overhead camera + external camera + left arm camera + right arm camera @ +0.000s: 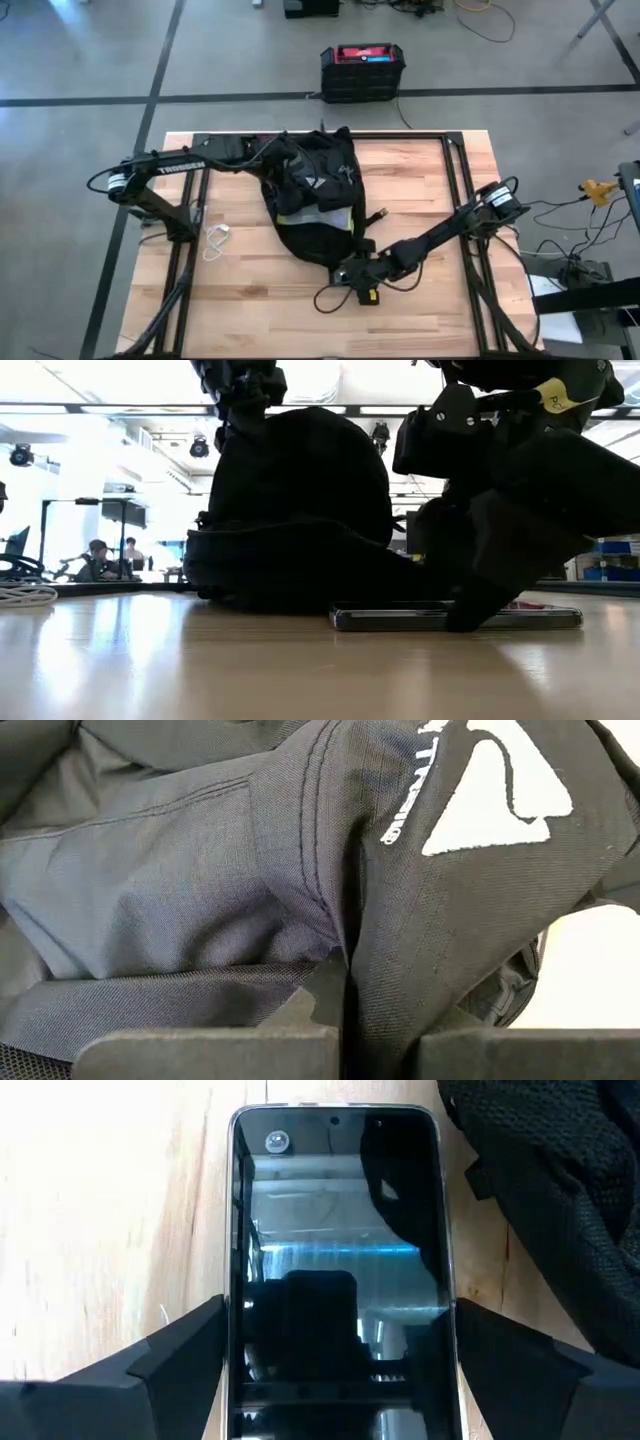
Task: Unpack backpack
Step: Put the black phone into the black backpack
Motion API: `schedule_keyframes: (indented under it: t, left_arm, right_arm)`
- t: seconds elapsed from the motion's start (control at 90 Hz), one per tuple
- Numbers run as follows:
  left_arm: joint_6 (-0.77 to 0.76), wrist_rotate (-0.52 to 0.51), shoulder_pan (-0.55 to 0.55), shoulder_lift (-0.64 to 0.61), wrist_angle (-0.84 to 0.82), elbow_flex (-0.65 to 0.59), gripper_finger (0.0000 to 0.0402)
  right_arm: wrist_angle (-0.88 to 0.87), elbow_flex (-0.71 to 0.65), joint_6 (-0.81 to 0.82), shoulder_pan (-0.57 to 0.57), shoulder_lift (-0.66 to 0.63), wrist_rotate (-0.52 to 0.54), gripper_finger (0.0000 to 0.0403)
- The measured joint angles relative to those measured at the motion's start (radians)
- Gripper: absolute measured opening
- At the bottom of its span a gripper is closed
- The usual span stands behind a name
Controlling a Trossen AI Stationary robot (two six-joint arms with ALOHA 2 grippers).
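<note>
Nearest the table's front edge, the right gripper [335,1370] grips a flat black glass-fronted smartphone [338,1260] lying on the pale wooden table [250,290] — just beyond, the large black fabric backpack [315,195] sits mid-table, the left gripper [345,1045] pinching its fabric.

- You can read "TROSSEN" in white capitals along the left arm [180,166], at 9 o'clock on the table.
- The white lettering beside the backpack [200,870] logo [495,785] is not legible.
</note>
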Motion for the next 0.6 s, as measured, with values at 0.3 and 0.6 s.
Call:
schedule_keyframes:
  t: [0.3,0.6]
  left_arm:
    - [0.000,0.000,0.000,0.000,0.000,0.000,0.0006]
    - [-0.007,0.001,-0.001,0.000,-0.003,0.000,0.0006]
  right_arm:
    - [-0.014,0.016,-0.007,0.000,-0.024,-0.006,0.0329]
    - [-0.099,0.071,-0.019,0.013,-0.043,-0.012,0.0329]
